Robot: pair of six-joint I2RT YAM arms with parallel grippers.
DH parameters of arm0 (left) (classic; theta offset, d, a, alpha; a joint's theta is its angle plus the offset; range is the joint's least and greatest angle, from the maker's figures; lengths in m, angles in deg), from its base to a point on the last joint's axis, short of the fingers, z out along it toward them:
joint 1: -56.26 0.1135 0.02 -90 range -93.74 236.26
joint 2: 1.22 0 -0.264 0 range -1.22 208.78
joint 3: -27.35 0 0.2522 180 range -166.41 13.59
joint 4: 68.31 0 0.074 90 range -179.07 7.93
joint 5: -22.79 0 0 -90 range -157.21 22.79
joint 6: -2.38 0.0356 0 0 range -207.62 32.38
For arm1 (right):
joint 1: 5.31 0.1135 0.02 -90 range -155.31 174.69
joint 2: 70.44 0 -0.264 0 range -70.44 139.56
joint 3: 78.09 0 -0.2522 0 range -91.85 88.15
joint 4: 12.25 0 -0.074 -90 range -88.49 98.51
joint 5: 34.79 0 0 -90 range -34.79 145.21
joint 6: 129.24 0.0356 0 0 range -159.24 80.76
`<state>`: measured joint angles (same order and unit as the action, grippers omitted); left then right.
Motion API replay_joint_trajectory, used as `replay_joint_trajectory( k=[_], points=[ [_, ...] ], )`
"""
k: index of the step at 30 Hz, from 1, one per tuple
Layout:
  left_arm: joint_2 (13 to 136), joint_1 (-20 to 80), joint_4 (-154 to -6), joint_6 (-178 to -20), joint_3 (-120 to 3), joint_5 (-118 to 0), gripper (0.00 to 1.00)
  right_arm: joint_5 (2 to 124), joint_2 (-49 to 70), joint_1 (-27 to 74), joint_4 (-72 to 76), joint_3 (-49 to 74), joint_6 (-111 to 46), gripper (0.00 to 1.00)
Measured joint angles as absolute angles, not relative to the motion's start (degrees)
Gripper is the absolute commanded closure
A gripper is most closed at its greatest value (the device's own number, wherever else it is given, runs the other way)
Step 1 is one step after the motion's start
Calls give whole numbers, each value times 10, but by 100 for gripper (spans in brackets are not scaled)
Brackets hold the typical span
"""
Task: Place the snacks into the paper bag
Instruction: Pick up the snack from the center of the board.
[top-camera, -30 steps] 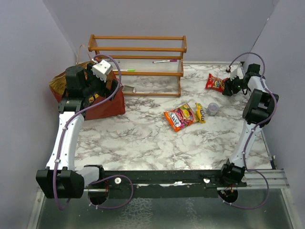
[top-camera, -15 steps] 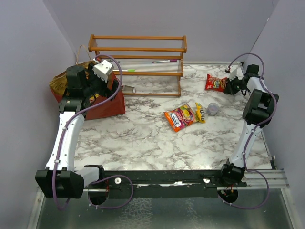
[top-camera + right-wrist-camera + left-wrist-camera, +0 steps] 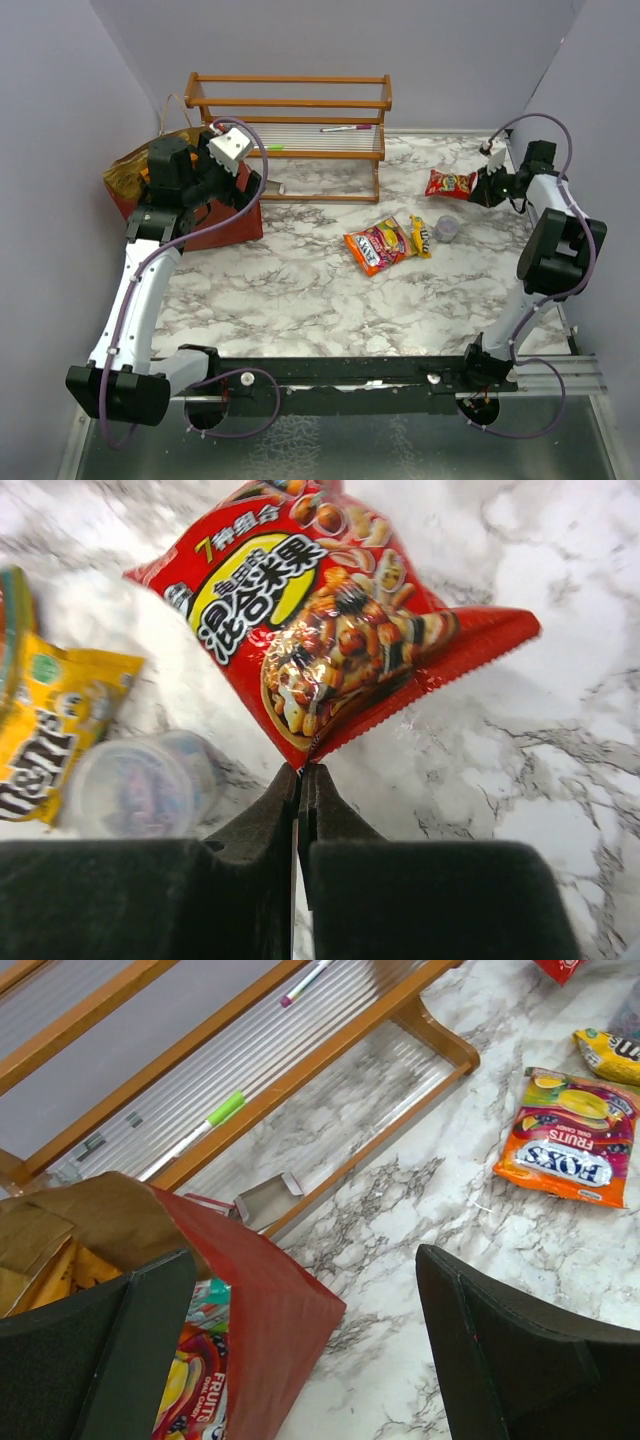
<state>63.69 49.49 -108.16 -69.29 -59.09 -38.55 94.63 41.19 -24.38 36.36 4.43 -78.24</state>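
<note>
The right gripper (image 3: 298, 780), pressed together, pinches the near seam of the red packet (image 3: 320, 630) at the far right of the surface (image 3: 560, 730). The packet's long axis runs leftward from the gripper. A cup (image 3: 140, 780) and a yellow packet (image 3: 40, 720) lie just beside it. The left gripper (image 3: 305, 1290), spread, hovers over the bag (image 3: 270, 1300) beside the rack (image 3: 290, 102).

The paper bag (image 3: 110, 1210) ran off the left wrist view's lower edge, its packets (image 3: 197, 1385) half hidden behind the left gripper (image 3: 298, 1280), while the yellow candy pack (image 3: 45, 730) was cropped at the right wrist view's edge and the cup (image 3: 138, 780) was blurred.
</note>
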Motion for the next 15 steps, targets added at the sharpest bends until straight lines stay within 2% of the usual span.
replay_joint_trajectory(
  k=[9,15],
  points=[
    [637,423,-1089,-693,-591,-399,9,977,268,-241,345,114,-737,99],
    [646,329,-1096,-694,-600,-403,9,995,184,-219,372,162,-735,99]
  ],
)
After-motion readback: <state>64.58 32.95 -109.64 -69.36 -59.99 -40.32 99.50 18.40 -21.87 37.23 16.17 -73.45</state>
